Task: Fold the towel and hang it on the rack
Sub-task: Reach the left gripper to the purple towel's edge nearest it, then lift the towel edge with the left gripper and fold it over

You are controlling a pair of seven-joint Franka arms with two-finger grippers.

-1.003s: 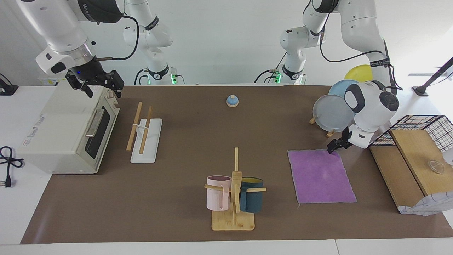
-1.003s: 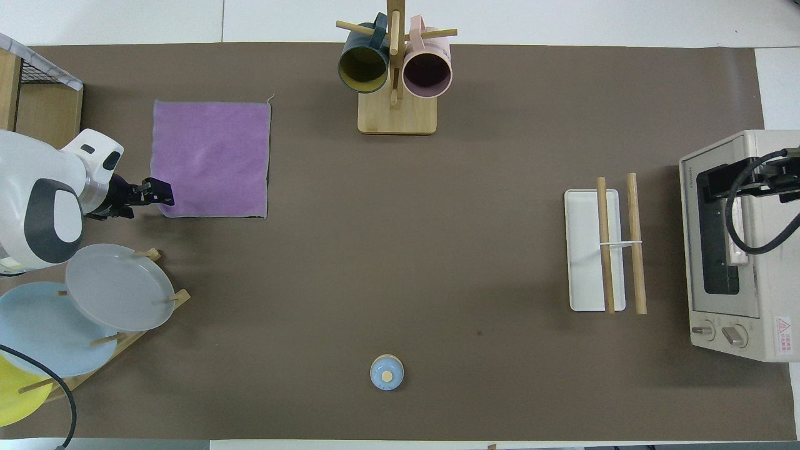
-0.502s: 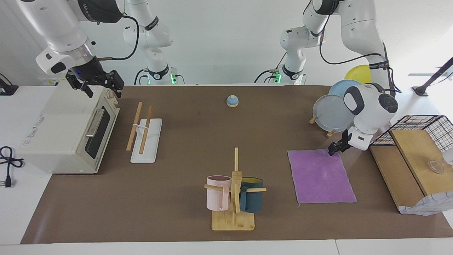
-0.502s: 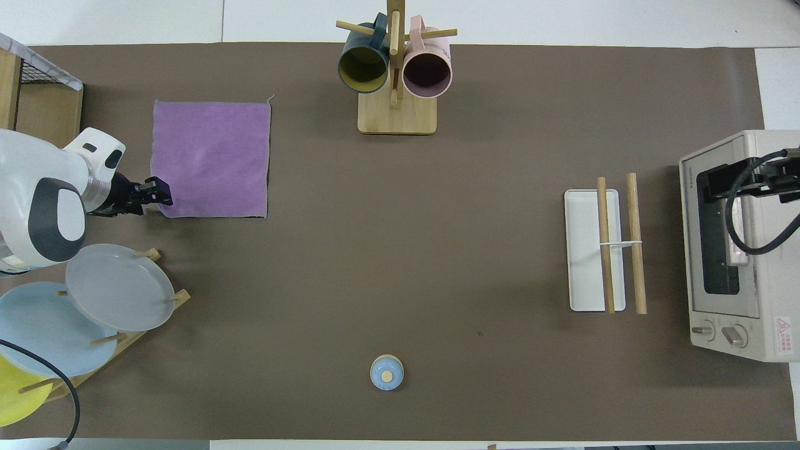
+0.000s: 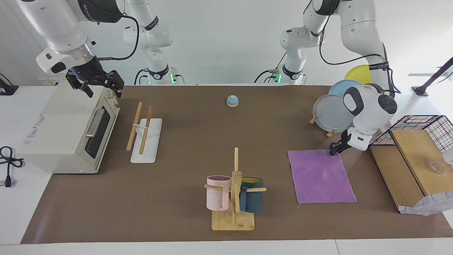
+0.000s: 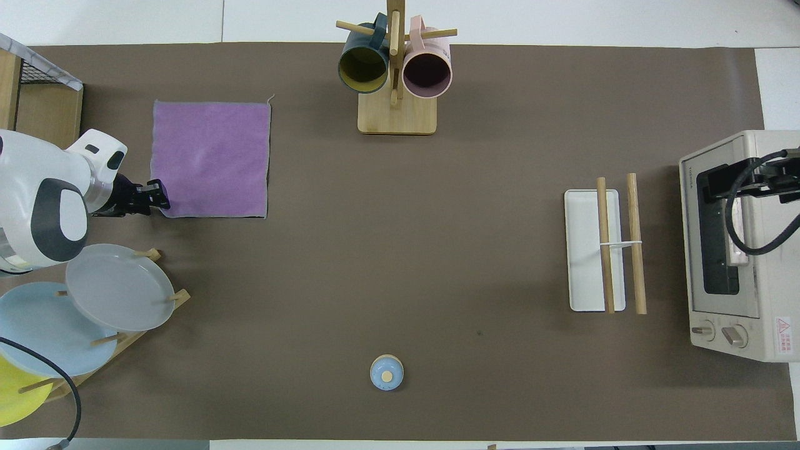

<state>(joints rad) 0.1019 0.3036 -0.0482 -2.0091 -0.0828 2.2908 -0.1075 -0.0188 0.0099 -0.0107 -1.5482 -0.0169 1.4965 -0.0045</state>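
Nearest the robots, a small blue bell (image 5: 232, 101) sits mid-table, and a wooden stand (image 6: 134, 340) at the left arm's end holds grey, blue and yellow plates (image 6: 119, 286) upright in its slots. Just farther out, the left gripper (image 5: 334, 148) is low at the corner of the towel (image 5: 320, 176) nearest the robots; whether its jaws are open or closed on the cloth cannot be told. The towel lies flat and unfolded, purple face up, toward the left arm's end. At the right arm's end, the rack (image 5: 144, 131) stands just beside the toaster oven (image 5: 67, 131), its two rods bare. The right gripper (image 5: 102, 86) waits over the oven's top, its jaws spread apart. Farthest out, a mug tree (image 5: 234, 198) carries a pink mug (image 5: 217, 193) and a teal mug (image 5: 252, 199) on its pegs. A wire basket (image 5: 426, 129) sits on a wooden box at the left arm's end. The overhead view looks into the mugs' mouths, which seem to hold nothing; the facing view alone shows the right gripper whole.
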